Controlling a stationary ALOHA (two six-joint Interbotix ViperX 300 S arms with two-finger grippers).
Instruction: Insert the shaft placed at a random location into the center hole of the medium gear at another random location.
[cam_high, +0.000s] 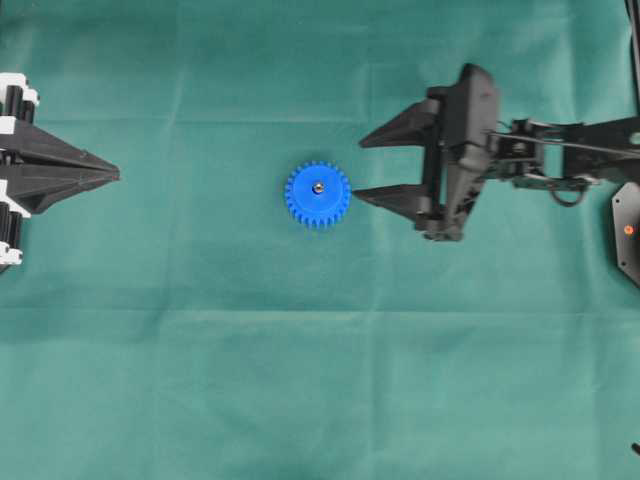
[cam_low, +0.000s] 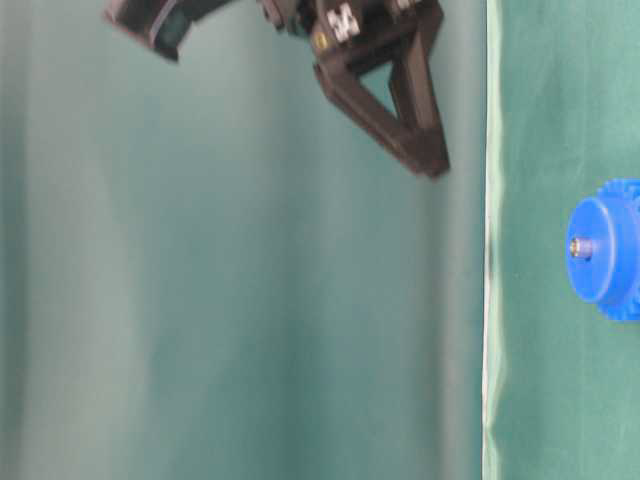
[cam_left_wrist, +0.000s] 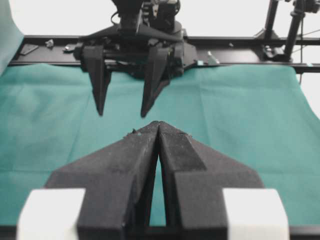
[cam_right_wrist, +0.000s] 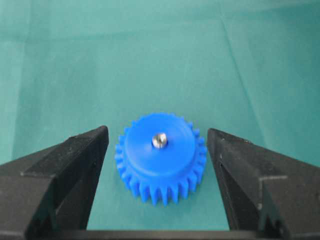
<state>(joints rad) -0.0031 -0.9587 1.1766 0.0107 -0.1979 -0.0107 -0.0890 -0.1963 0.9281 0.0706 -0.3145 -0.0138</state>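
The medium gear (cam_high: 318, 200), bright blue and toothed, lies flat on the green cloth near the middle. The shaft (cam_high: 317, 186) stands as a shiny pin in its hub and fills the center hole, so the hole itself is hidden. My right gripper (cam_high: 359, 170) is open just right of the gear, one fingertip close to its teeth and not touching. In the right wrist view the gear (cam_right_wrist: 161, 160) with the shaft (cam_right_wrist: 159, 140) sits ahead of the spread fingers (cam_right_wrist: 75, 160), which hold nothing. My left gripper (cam_high: 115, 176) is shut and empty at the far left.
Green cloth (cam_high: 320, 380) covers the whole table. In the left wrist view the right gripper (cam_left_wrist: 123, 115) hangs open beyond my shut left gripper (cam_left_wrist: 159, 125), with a black frame rail (cam_left_wrist: 240, 42) behind. In the table-level view the right gripper (cam_low: 425, 160) is apart from the gear (cam_low: 610, 270).
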